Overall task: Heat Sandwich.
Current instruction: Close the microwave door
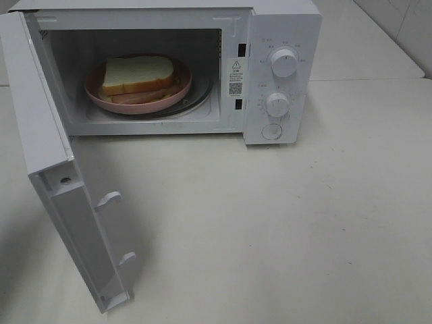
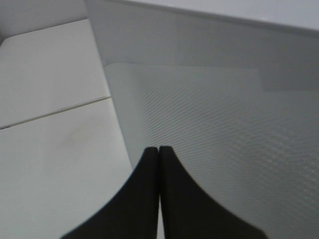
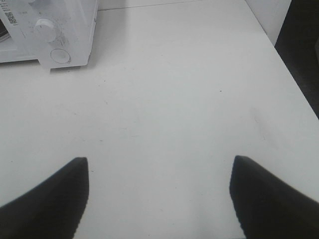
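The sandwich, pale bread slices over reddish-brown strips, lies on a round pink plate inside the white microwave. The microwave door stands wide open to the left. Neither arm shows in the high view. In the left wrist view my left gripper is shut with nothing in it, its black fingertips pressed together close to the door's outer face. In the right wrist view my right gripper is open and empty above the bare table, well away from the microwave's control panel.
Two white knobs and a round button sit on the microwave's right panel. The white table stretches in front and to the right. Its right edge shows in the right wrist view, with dark floor beyond.
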Motion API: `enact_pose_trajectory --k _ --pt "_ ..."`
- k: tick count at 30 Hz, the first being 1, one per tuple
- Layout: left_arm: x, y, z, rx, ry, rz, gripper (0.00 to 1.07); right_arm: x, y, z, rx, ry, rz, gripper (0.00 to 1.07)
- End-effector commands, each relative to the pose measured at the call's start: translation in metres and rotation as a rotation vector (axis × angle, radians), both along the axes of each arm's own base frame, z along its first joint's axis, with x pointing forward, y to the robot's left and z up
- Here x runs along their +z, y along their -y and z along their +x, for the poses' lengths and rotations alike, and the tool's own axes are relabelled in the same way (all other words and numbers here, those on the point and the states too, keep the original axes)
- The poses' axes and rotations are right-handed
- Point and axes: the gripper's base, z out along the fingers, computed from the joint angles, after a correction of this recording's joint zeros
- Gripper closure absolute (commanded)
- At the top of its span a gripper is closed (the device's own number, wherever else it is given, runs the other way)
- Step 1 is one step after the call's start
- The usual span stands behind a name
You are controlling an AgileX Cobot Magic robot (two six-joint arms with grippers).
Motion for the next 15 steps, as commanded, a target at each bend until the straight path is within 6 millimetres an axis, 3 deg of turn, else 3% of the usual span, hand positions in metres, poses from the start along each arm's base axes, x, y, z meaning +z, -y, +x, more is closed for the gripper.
enact_pose_trajectory --k 1,6,15 --pt "-0.001 0.006 0.001 -0.056 0.023 -0.039 1.07 0.000 0.000 -0.004 -0.004 0.034 0.003 0.32" --pt "-0.007 0.009 0.008 -0.071 0.008 -0.060 1.07 0.000 0.000 -0.004 -0.004 0.034 0.003 0.32" --pt "-0.016 0.036 0.015 -0.128 -0.018 -0.100 1.07 0.000 0.000 -0.004 -0.004 0.034 0.003 0.32"
